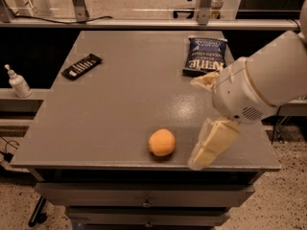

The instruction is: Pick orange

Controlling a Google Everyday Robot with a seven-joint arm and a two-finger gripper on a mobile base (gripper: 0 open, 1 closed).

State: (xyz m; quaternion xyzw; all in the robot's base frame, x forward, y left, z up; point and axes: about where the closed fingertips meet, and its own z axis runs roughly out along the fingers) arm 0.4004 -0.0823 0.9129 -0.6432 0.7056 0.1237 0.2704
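At the front edge of the grey worktop [120, 109], the orange [162, 142] sits alone on bare surface, just left of my hand [194, 123] and not touching it. My hand hangs over the front right part of the worktop with its two cream fingers [213, 143] spread wide apart and nothing between them. The lower finger slants down past the front edge, close beside the fruit, and the upper one points towards the chip bag.

Below the front edge, two shut drawers [144, 195] run the width of the stand.

Further back on the right, the blue chip bag [205, 55] lies flat and sealed. Its white lettering is too soft to read with certainty. On the left, a black snack bar lies at an angle, well apart from the fruit.

Off the worktop to the left, a white pump bottle [18, 82] stands upright on a low ledge.

Beyond the far edge are a rail, metal frame legs [79, 1] and a pale speckled floor.
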